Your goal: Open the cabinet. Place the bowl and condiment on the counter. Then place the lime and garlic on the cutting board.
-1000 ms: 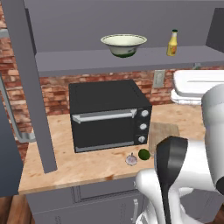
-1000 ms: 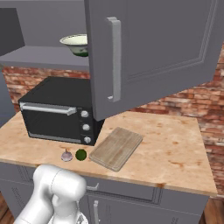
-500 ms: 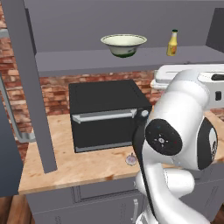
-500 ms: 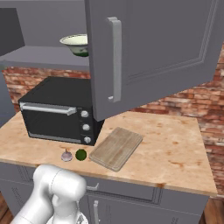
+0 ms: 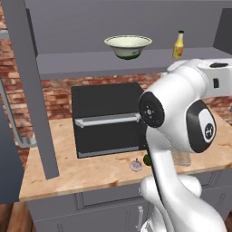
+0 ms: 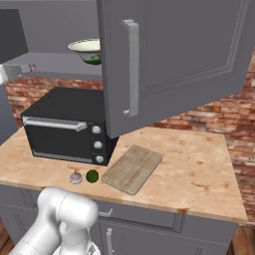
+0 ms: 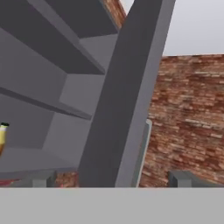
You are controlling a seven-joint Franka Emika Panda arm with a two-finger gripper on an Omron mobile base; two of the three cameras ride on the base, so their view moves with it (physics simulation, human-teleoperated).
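Gripper (image 7: 109,177) open, empty; condiment (image 5: 179,44) upright on cabinet (image 6: 174,55) shelf, cap up.

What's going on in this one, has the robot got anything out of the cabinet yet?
Not yet. The cabinet stands open, with the bowl and the condiment on its shelf. The gripper is open and empty, facing the edge of the open door. The lime and garlic lie on the counter beside the cutting board, in front of the black oven.
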